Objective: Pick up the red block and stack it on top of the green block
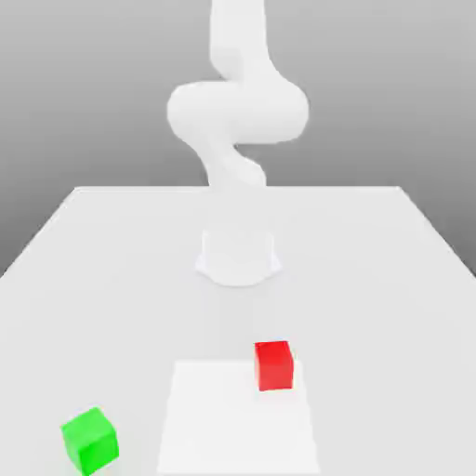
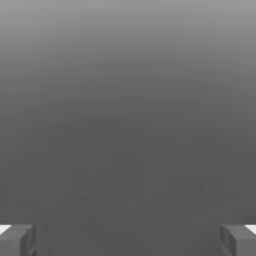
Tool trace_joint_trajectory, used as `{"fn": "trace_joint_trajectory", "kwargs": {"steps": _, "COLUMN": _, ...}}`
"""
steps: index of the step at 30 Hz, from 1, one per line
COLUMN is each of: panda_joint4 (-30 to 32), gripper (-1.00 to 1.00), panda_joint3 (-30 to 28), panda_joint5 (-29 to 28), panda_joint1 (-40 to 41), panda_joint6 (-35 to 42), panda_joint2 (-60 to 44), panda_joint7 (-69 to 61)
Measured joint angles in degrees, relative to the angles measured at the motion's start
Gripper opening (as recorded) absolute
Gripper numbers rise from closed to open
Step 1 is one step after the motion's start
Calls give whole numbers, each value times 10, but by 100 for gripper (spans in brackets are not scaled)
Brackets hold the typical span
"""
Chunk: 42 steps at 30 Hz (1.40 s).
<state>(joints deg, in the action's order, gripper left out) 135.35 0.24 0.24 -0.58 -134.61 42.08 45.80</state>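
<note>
I have the arm [image 1: 237, 121] standing tall at the far middle of the worktop [image 1: 372, 279], its base on the round mount. The claw [image 2: 128, 240] is wide open and empty; in the hand view I see its two fingertips [image 2: 17, 240] set far apart with only grey between them.

The red block [image 1: 273, 364] sits near me, just right of centre in the exterior view, on the far right corner of a paler square patch [image 1: 237, 423]. The green block [image 1: 90, 440] is at the near left, well apart from the red one, turned a bit on the worktop. Nothing is stacked yet, so I judge the task is at its start: the step in hand is the reach to red.

To do it well, I'd bring the claw over the red block's middle first, then turn the wrist so the fingers face two flat sides, not corners. Red looks nearly square to the worktop edges, so little turn should be needed. Come straight down, close only once the fingers straddle it. The gap to green is big, so no risk of bumping it on the way in.
</note>
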Motion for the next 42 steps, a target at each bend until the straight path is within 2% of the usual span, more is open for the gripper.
{"fn": "trace_joint_trajectory", "kwargs": {"steps": 12, "panda_joint4": 202, "gripper": 0, "panda_joint3": 24, "panda_joint5": 13, "panda_joint1": -28, "panda_joint6": -165, "panda_joint2": -222, "panda_joint7": -2}}
{"fn": "trace_joint_trajectory", "kwargs": {"steps": 17, "panda_joint4": 292, "gripper": 0, "panda_joint3": 39, "panda_joint5": 10, "panda_joint1": -39, "panda_joint6": -255, "panda_joint2": -346, "panda_joint7": 4}}
{"fn": "trace_joint_trajectory", "kwargs": {"steps": 24, "panda_joint4": 291, "gripper": 0, "panda_joint3": 16, "panda_joint5": -29, "panda_joint1": -58, "panda_joint6": -394, "panda_joint2": -517, "panda_joint7": 32}}
{"fn": "trace_joint_trajectory", "kwargs": {"steps": 25, "panda_joint4": 290, "gripper": -100, "panda_joint3": 11, "panda_joint5": -31, "panda_joint1": -61, "panda_joint6": -405, "panda_joint2": -529, "panda_joint7": 34}}
{"fn": "trace_joint_trajectory", "kwargs": {"steps": 32, "panda_joint4": 290, "gripper": -100, "panda_joint3": 12, "panda_joint5": -34, "panda_joint1": -61, "panda_joint6": -405, "panda_joint2": -528, "panda_joint7": 37}}
{"fn": "trace_joint_trajectory", "kwargs": {"steps": 39, "panda_joint4": 309, "gripper": -100, "panda_joint3": 21, "panda_joint5": -1, "panda_joint1": -62, "panda_joint6": -291, "panda_joint2": -396, "panda_joint7": 13}}
{"fn": "trace_joint_trajectory", "kwargs": {"steps": 42, "panda_joint4": 272, "gripper": -100, "panda_joint3": 0, "panda_joint5": 7, "panda_joint1": -28, "panda_joint6": -252, "panda_joint2": -394, "panda_joint7": 8}}
